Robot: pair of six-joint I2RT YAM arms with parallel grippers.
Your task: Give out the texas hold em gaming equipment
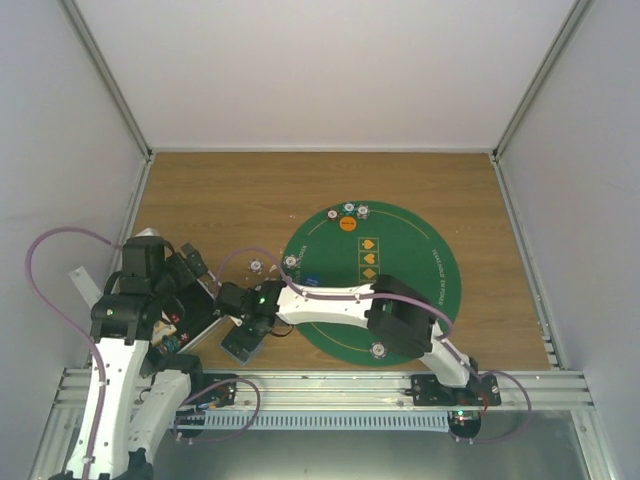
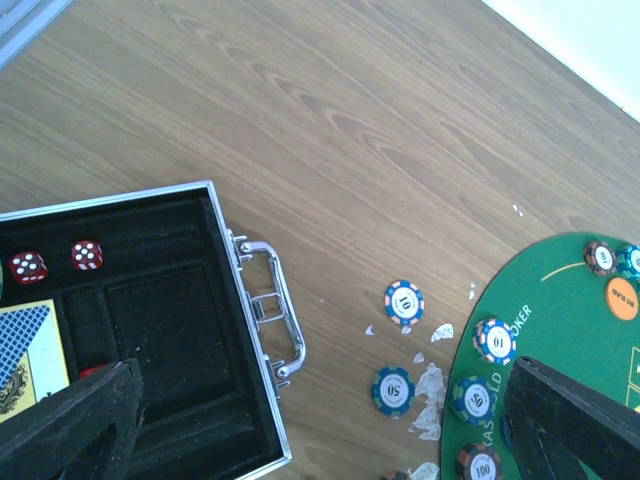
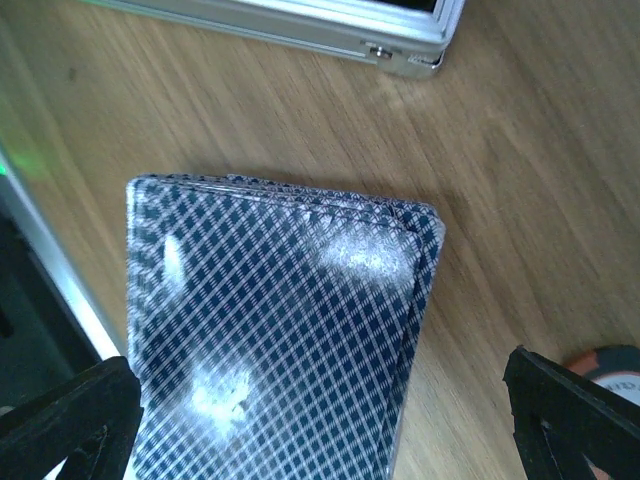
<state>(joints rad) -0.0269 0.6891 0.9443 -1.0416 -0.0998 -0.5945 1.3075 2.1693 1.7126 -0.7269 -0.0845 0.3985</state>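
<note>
While right jaws gape empty over card deck point(image 3: 280, 340), left jaws gape empty above case point(image 2: 170, 330)

The place is a robotics lab test cell. A wood-grain tabletop point(image 1: 250, 190) is boxed in by plain white panels point(image 1: 330, 70) along its far, left and right edges, with metal struts point(image 1: 108, 75) rising from the far corners. Along the near edge, a slotted aluminium rail point(image 1: 320, 385) carries bolted arm bases point(image 1: 445, 388) and looping violet cables point(image 1: 62, 232).

Poker chips point(image 2: 404, 301) marked 10, 50, 100.
</note>
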